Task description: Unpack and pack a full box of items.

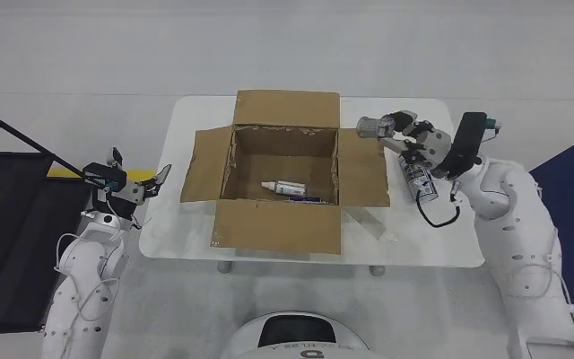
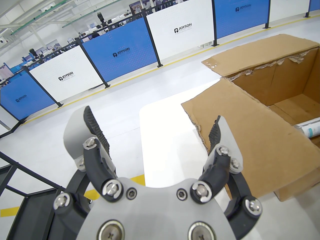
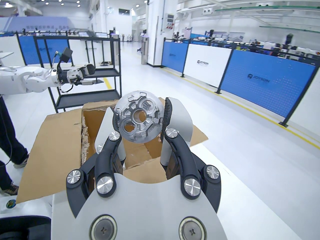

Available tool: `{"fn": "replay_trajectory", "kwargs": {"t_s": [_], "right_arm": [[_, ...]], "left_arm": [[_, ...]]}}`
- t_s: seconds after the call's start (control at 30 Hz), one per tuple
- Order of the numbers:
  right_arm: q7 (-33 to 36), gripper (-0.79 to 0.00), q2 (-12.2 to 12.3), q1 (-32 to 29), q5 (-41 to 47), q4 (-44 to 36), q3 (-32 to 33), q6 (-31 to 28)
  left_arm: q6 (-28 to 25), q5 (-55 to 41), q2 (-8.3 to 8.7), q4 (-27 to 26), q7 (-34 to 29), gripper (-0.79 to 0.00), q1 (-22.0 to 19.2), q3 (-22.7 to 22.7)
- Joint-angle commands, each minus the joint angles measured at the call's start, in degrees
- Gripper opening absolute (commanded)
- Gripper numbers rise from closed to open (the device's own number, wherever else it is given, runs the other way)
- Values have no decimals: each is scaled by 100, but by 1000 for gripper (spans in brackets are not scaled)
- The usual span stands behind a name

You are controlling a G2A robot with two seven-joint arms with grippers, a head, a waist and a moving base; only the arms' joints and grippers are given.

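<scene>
Well — one box (image 1: pixel 278 226), one tube (image 1: pixel 285 188), one disc (image 3: pixel 138 120).

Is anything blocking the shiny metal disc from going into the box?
Nothing visible does. The disc, held in the right gripper, hangs near the far right corner of the box, and the flaps are folded open. Inside, a tube lies on the floor, with room around it.

floor (image 2: pixel 125 96): pale grey, glossy | yellow line (image 2: pixel 137 179) on it | bounds: blue and white panels (image 2: pixel 175 28) on black posts | furniture: white table (image 1: pixel 430 247), black shelf rack (image 3: pixel 100 72) | white pillar (image 3: pixel 157 26) | light: round ceiling lights (image 3: pixel 60 0), lit
</scene>
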Motion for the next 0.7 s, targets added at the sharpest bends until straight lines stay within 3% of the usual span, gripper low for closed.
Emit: {"fn": "replay_trajectory", "kwargs": {"t_s": [0.0, 0.23, 0.67], "right_arm": [[-191, -785, 27, -229, 81, 113, 239, 0], [-642, -785, 50, -844, 254, 447, 745, 53], [-642, -785, 50, -844, 254, 447, 745, 53]], "left_arm": [[0, 0, 0, 0, 0, 0, 0, 0], [0, 0, 0, 0, 0, 0, 0, 0], [0, 0, 0, 0, 0, 0, 0, 0]]}}
